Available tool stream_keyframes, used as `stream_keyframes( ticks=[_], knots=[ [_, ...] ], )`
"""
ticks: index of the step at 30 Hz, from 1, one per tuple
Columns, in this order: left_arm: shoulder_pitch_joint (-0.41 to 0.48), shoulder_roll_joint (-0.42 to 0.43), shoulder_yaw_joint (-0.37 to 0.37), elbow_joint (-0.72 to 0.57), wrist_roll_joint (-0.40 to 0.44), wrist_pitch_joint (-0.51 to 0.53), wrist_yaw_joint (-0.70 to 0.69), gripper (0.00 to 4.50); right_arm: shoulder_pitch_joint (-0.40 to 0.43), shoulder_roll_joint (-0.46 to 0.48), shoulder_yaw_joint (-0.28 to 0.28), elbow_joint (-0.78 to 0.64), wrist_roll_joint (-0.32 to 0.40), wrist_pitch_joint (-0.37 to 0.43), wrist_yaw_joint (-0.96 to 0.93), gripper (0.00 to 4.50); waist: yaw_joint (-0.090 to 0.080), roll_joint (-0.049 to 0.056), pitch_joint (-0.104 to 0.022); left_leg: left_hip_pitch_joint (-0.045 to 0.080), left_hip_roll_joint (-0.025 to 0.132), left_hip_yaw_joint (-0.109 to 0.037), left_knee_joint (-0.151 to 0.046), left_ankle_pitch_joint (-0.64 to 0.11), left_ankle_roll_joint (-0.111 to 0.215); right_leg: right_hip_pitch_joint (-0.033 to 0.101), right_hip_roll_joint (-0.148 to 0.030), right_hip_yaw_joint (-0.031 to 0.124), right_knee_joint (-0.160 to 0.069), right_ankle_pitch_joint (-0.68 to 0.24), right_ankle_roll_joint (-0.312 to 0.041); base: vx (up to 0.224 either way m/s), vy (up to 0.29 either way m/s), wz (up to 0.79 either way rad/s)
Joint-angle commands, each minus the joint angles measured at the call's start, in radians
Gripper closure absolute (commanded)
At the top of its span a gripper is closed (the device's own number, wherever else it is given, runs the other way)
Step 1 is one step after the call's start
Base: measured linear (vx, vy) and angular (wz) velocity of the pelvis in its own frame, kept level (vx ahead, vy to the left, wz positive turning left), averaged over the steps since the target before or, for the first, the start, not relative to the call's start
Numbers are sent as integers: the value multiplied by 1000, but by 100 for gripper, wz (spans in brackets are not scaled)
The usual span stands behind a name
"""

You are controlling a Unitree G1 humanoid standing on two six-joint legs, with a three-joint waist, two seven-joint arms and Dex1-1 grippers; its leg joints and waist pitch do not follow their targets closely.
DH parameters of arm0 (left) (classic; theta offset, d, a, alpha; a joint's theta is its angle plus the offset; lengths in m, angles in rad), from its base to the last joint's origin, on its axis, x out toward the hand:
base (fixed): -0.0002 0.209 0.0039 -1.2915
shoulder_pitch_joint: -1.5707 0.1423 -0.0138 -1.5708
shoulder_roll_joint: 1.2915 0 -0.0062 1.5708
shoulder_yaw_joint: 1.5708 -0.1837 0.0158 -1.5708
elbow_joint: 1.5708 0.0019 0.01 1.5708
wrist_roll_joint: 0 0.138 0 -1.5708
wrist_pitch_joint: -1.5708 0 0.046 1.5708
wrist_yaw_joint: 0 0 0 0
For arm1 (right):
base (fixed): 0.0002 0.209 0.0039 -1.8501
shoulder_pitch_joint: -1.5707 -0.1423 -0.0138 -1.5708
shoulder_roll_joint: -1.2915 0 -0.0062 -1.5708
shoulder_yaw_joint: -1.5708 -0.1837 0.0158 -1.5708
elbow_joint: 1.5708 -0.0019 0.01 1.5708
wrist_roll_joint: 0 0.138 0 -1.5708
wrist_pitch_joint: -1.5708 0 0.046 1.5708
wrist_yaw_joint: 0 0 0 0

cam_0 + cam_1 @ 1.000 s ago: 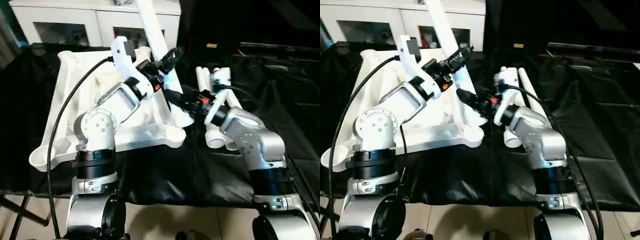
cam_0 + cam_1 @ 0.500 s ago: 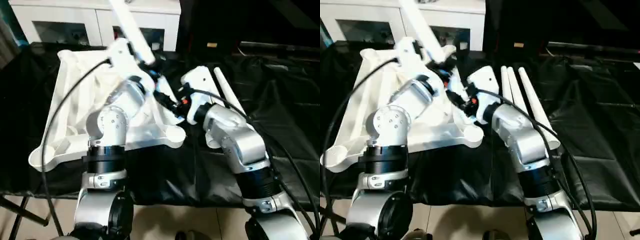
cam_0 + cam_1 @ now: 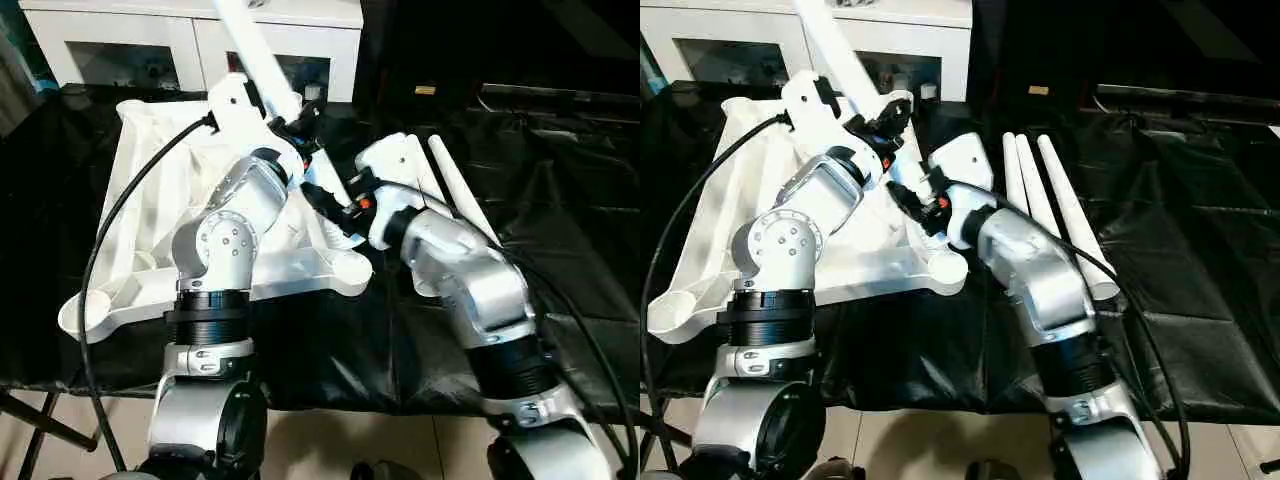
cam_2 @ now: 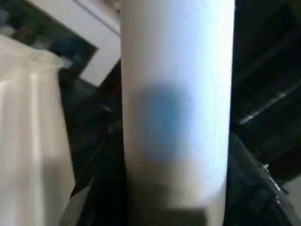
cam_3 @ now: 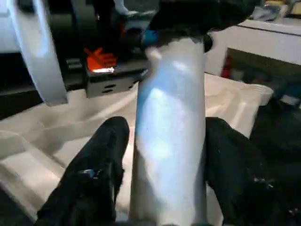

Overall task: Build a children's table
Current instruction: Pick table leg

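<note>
Right wrist view: the right gripper (image 5: 162, 155) straddles the leg (image 5: 169, 136) loosely; the left gripper (image 4: 160, 188) clamps it.

Central work zone congested. The upturned tabletop (image 3: 700, 210) occupies the left half of the black-draped surface (image 3: 1200, 330); a raised leg (image 3: 835, 55) slants up over its far right corner, where the left hand (image 3: 888, 122) and right hand (image 3: 908, 195) crowd together (little passage between them). Three spare legs (image 3: 1055, 215) lie side by side just right of the right arm, blocking low travel there. Behind stands a white cabinet (image 3: 740, 40). The surface's right part lies open, as does its near edge.
</note>
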Motion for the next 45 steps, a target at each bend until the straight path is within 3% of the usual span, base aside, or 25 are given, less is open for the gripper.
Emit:
stream_keyframes(
  ticks=[1, 4, 7, 9, 17, 18, 20, 23, 24, 26, 27, 30, 38, 39, 45],
  knots=[
    [-7, 32, -76, -58, -51, 46, -155, 261, -13, -52, -19, -11, 52, 67, 87, 148, 2, 14, -88, 10, 1, 13, -70, -150, 17, 78, -45, 31, -70, -151, -178, 0, 0, 0],
    [-7, 57, -79, -56, -69, 61, -203, 261, -8, -98, -43, 4, 92, 86, 158, 147, 5, 11, -87, 8, 1, 15, -68, -156, 20, 82, -46, 31, -68, -148, -193, 0, 0, 0],
    [-7, 115, -87, -52, -121, 107, -342, 262, 21, -155, -104, -30, 242, 143, 311, 147, 7, 11, -88, 8, 0, 17, -65, -151, 29, 85, -48, 32, -71, -165, -195, 0, 0, 0],
    [-4, 122, -89, -54, -128, 112, -367, 262, 26, -163, -110, -38, 259, 152, 330, 147, 7, 11, -88, 7, 1, 16, -66, -142, 36, 84, -47, 31, -71, -163, -199, 0, 0, 0],
    [-4, 124, -89, -53, -131, 114, -374, 262, 27, -165, -113, -39, 263, 154, 333, 147, 5, 10, -88, 8, 3, 18, -66, -141, 19, 81, -47, 29, -75, -210, -193, 0, 0, 0],
    [-4, 132, -89, -51, -141, 122, -398, 262, 29, -170, -121, -42, 276, 161, 344, 147, 5, 9, -88, 8, 1, 18, -66, -143, 20, 81, -47, 29, -77, -214, -192, 0, 0, 0],
    [31, 206, -155, -101, -172, 150, -580, 262, 73, -209, -116, -87, 329, 199, 421, 147, 7, 11, -88, 9, 0, 17, -67, -143, 24, 82, -46, 28, -78, -217, -187, 0, 0, 0],
    [56, 248, -198, -143, -192, 169, -681, 262, 96, -233, -107, -107, 353, 218, 460, 175, 8, 14, -92, 7, 6, 16, -68, -104, 35, 83, -45, 29, -63, -126, -212, 0, 0, 0],
    [57, 249, -199, -143, -192, 169, -682, 262, 96, -234, -107, -108, 354, 218, 460, 181, 6, 15, -91, 6, 5, 18, -67, -110, 35, 82, -46, 28, -65, -122, -222, 0, 0, 0],
    [56, 253, -199, -138, -189, 169, -697, 262, 98, -244, -107, -110, 369, 224, 469, 185, 6, 15, -86, 9, 4, 19, -69, -155, 24, 82, -48, 28, -73, -201, -211, 0, 0, 0],
    [54, 253, -199, -132, -181, 161, -697, 262, 100, -249, -105, -114, 372, 226, 473, 207, 7, 14, -84, 11, 3, 20, -68, -178, 17, 80, -49, 28, -80, -261, -194, 0, 0, 0],
    [52, 259, -202, -125, -183, 153, -706, 262, 104, -254, -103, -123, 374, 231, 472, 237, 6, 12, -84, 8, 2, 18, -69, -175, 6, 79, -47, 27, -84, -311, -159, 0, 0, 0],
    [55, 256, -196, -130, -189, 155, -718, 262, 106, -260, -90, -130, 380, 243, 474, 258, 6, 13, -87, 6, 3, 17, -69, -155, 4, 79, -46, 27, -80, -276, -163, 0, 0, 0],
    [57, 246, -188, -135, -196, 157, -708, 262, 106, -255, -81, -128, 382, 243, 472, 259, 6, 9, -88, 6, 3, 18, -68, -147, 8, 79, -46, 27, -78, -254, -172, 0, 0, 0],
    [58, 235, -184, -139, -205, 156, -702, 262, 106, -241, -69, -124, 380, 241, 461, 259, 7, 14, -88, 6, 3, 18, -68, -140, 13, 80, -47, 27, -77, -241, -180, 0, 0, 0]
  ],
)
